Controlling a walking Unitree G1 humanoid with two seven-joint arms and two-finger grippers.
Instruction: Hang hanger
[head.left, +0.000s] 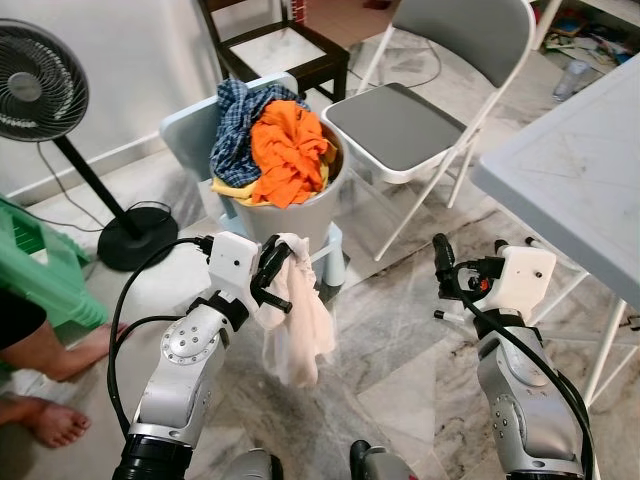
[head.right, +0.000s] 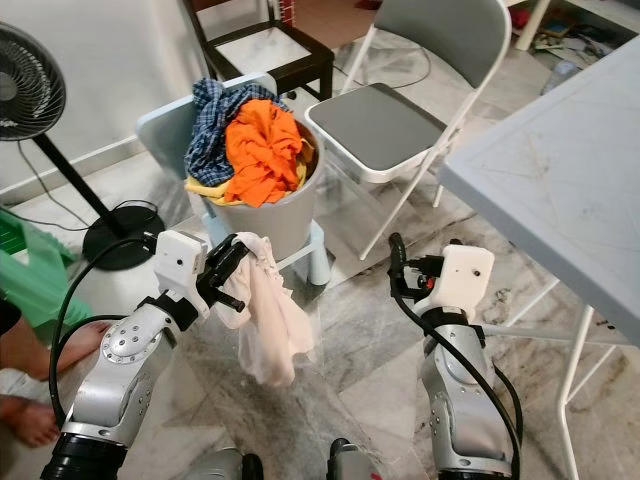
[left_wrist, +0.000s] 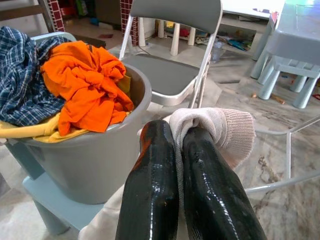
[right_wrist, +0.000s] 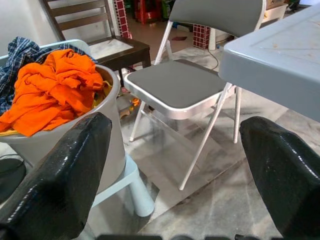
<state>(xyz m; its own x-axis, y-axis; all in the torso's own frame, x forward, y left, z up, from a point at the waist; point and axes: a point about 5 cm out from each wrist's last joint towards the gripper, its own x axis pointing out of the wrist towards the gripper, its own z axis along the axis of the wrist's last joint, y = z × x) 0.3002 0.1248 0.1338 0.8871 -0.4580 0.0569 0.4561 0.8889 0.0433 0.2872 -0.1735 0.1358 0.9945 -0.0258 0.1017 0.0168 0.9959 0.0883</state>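
A: Why is the left claw (head.left: 272, 272) raised in front of the bucket (head.left: 300, 215)?
B: Its fingers are pressed together on a cream garment (head.left: 300, 330), ribbed and knitted at the pinched end, so the soft cloth hangs limp, clear of the marble floor (head.left: 400, 330).
A: And the right claw (head.left: 441, 268)?
B: Spread wide, holding nothing, held ahead near the desk (head.left: 580, 170).
A: The hanger?
B: I can't make one out; perhaps it's inside the cloth. The grey plastic bucket heaps crumpled orange and checked laundry.

Left tool (head.left: 272, 272) clamped together, right tool (head.left: 441, 270) spread wide, both raised.
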